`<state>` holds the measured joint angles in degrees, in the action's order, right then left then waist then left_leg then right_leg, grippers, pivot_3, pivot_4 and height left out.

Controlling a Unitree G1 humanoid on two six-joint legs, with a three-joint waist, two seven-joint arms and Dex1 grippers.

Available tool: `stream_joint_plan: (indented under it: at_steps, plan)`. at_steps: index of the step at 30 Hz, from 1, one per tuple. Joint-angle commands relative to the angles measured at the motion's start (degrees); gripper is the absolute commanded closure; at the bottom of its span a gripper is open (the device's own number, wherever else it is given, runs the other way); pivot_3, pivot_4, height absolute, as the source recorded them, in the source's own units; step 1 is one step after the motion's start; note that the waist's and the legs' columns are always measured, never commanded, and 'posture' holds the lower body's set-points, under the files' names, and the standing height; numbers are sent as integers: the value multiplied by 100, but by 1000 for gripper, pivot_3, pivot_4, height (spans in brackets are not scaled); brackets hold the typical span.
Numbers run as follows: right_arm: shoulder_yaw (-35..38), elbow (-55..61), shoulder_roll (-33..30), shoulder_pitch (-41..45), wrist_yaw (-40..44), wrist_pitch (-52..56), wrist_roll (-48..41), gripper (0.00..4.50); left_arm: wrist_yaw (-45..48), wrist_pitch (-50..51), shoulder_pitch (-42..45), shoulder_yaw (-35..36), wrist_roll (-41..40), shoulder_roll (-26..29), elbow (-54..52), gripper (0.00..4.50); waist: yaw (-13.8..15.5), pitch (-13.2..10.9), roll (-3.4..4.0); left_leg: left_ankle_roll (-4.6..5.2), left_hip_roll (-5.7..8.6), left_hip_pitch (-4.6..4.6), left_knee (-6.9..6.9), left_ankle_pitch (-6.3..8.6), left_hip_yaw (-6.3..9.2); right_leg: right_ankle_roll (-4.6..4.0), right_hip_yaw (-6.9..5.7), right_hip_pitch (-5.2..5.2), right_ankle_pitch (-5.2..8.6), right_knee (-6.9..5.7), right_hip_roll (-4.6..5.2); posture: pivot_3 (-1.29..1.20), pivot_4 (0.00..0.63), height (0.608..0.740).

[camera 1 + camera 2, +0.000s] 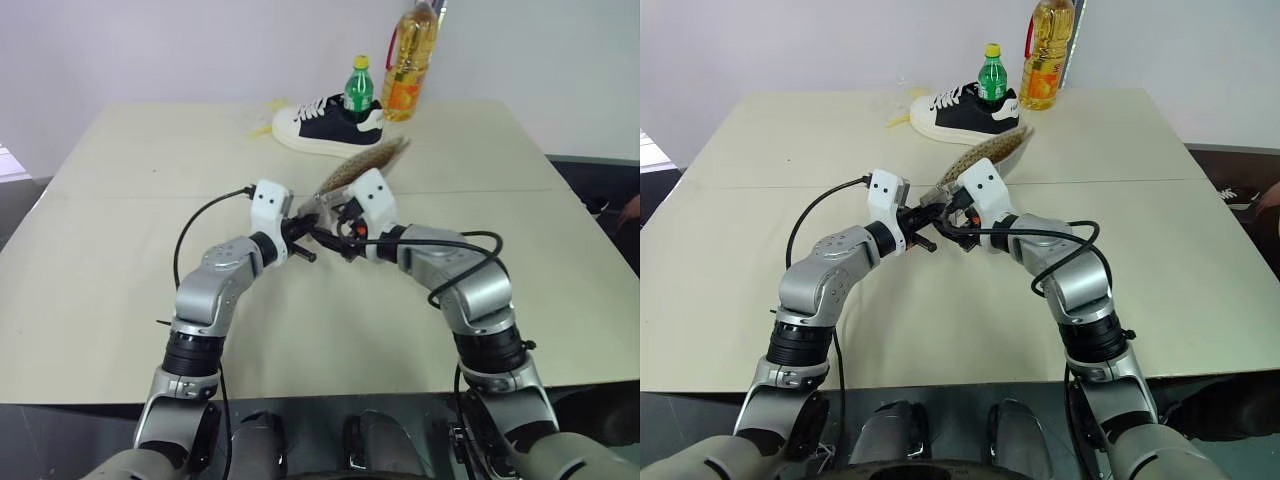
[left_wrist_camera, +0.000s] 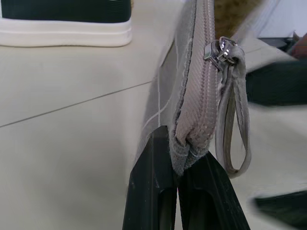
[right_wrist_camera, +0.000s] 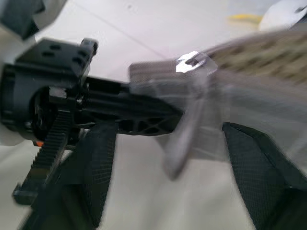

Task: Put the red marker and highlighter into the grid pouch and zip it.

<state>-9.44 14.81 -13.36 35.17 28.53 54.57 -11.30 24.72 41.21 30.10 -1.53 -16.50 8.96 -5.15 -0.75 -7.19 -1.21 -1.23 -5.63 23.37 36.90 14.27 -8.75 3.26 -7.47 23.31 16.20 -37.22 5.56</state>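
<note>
**Both grippers meeting at the grid pouch above the table**

The left gripper is clenching the end of the grid pouch, its two black fingers pressed together on the fabric corner beside the zipper tape. The pouch is hanging lifted off the table, stretching away from the left gripper toward the sneaker. The grey zipper pull strap is dangling in a loop from the metal slider on the pouch's edge, a little way up from the clamped corner.

The right gripper is sitting just across the pouch from the left one, its fingers standing apart on either side of the strap and the pouch's end, not yet closed on anything. In the right wrist view the left gripper's black body is lying at the left, at the pouch's end.

Behind the pouch, the sneaker is resting near the table's far edge, with a green bottle standing at it and a yellow oil bottle just beside that. I cannot tell where the red marker and the highlighter are.
</note>
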Motion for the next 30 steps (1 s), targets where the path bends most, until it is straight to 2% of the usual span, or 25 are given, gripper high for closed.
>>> stream_joint_plan:
  at_steps: [1, 4, 5, 9, 15, 20, 27, 29, 30]
  plan:
    - [66, -9, 40, 207, -189, -3, 1, 2772, -36, 5, 111, -20, -88, 7, -322, 4500, -5, 0, 0, 0, 0, 0, 0, 0, 0, 0, 0, 0, 0, 0, 0, 0, 150, 705]
    - [60, -67, 23, 225, -258, -16, -23, 4365, -55, 16, 101, -28, -85, 6, -350, 4500, -5, 0, 0, 0, 0, 0, 0, 0, 0, 0, 0, 1, 0, 0, -1, 0, 150, 705]
    - [57, -76, 16, 229, -272, -20, -35, 4447, -57, 17, 99, -35, -81, 9, -355, 4500, -5, 0, 0, 0, 0, 0, 0, 0, 1, 0, 0, 1, 0, 0, 0, 0, 150, 705]
    - [23, -62, -468, 335, -171, -310, 169, 4447, 28, -389, 15, -285, 298, 314, -294, 4500, -2, -1, 1, 0, 0, 0, -1, 0, 1, 0, 0, 1, 0, 1, 0, 0, 150, 705]
    - [524, -530, -1610, 787, 55, -721, 319, 4447, 457, -1432, -340, -670, 952, 1244, -142, 4500, -7, -2, 3, 0, 0, 0, -7, 1, -2, -1, 0, 6, 0, 3, 0, 0, 150, 705]
    - [670, -999, -2625, 827, 504, -1119, 423, 4447, 701, -2017, -706, -433, 928, 1663, -91, 4500, -2, -2, 3, 1, 0, 1, -14, 1, -9, -1, 1, 8, 1, 13, 2, 0, 150, 705]
    - [449, -726, -3049, 326, 1185, -1354, 314, 4447, 929, -2278, -1003, -316, 798, 1903, -147, 4500, -15, -3, 5, 1, -4, -2, -19, 1, -11, -1, 2, 10, 1, 12, 1, 0, 150, 705]
    - [384, -503, -3176, 106, 1600, -1384, 144, 4500, 1043, -2250, -1115, -261, 670, 1953, -255, 3817, -3, -3, 5, 1, -4, -2, -19, 1, -12, -1, 2, 10, 1, 12, 2, 0, 150, 705]
    - [393, -457, -3238, -19, 1749, -1353, 69, 4229, 1113, -2176, -1204, -202, 584, 1996, -339, 3455, -7, -3, 5, 1, -4, -2, -19, 1, -12, -1, 2, 10, 1, 13, 3, 0, 150, 705]
